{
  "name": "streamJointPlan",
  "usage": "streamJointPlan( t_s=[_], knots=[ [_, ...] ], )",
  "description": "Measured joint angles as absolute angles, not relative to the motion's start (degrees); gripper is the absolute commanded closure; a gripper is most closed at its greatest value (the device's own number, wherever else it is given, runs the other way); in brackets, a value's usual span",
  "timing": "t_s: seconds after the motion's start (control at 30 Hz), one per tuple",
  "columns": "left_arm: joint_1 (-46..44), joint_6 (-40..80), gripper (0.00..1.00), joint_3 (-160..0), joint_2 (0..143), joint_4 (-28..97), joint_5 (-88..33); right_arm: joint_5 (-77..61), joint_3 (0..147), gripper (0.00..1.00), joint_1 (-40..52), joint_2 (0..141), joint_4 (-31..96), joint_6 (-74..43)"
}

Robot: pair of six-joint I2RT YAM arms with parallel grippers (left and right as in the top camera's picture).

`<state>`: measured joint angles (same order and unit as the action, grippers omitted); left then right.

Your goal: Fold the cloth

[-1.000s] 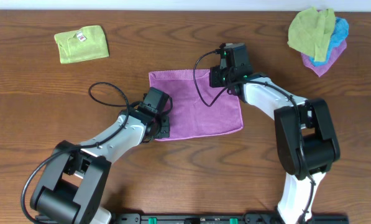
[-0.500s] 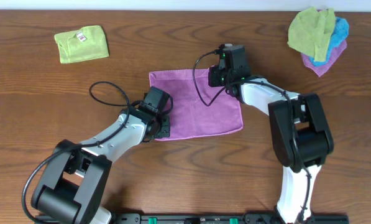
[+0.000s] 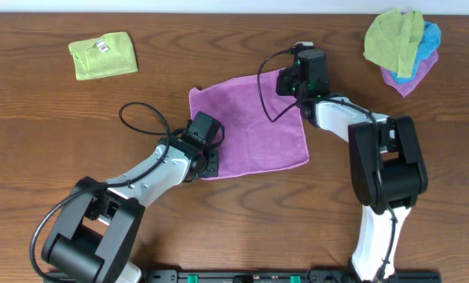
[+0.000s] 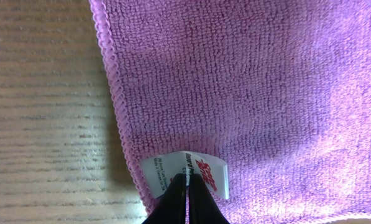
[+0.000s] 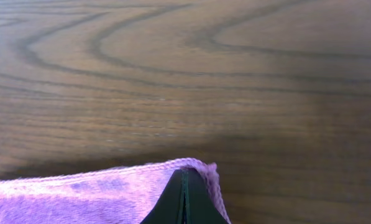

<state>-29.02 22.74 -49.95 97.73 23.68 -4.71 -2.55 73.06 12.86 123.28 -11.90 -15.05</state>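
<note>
A purple cloth (image 3: 254,126) lies in the middle of the table. My left gripper (image 3: 207,163) is shut on its near left corner, pinching the white label (image 4: 186,173) and the hem there. My right gripper (image 3: 296,75) is shut on the far right corner (image 5: 194,167) and holds it raised off the wood, so the far edge slopes up to the right. The rest of the cloth (image 4: 253,81) lies flat in the left wrist view.
A folded green cloth (image 3: 103,55) lies at the far left. A pile of green, blue and purple cloths (image 3: 403,45) sits at the far right. A black cable (image 3: 144,123) loops beside the left arm.
My right gripper has moved toward the far right, pulling the cloth's far right corner out. My left gripper has shifted slightly right with its corner.
</note>
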Motion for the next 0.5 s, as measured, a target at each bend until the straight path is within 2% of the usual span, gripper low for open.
streamJointPlan(
  t_s=[0.5],
  knots=[
    [-29.17, 22.72, 0.94, -50.89, 98.17, 24.45, -4.25, -7.77, 80.49, 0.98, 12.23, 123.2, -6.7, -16.19]
  ],
)
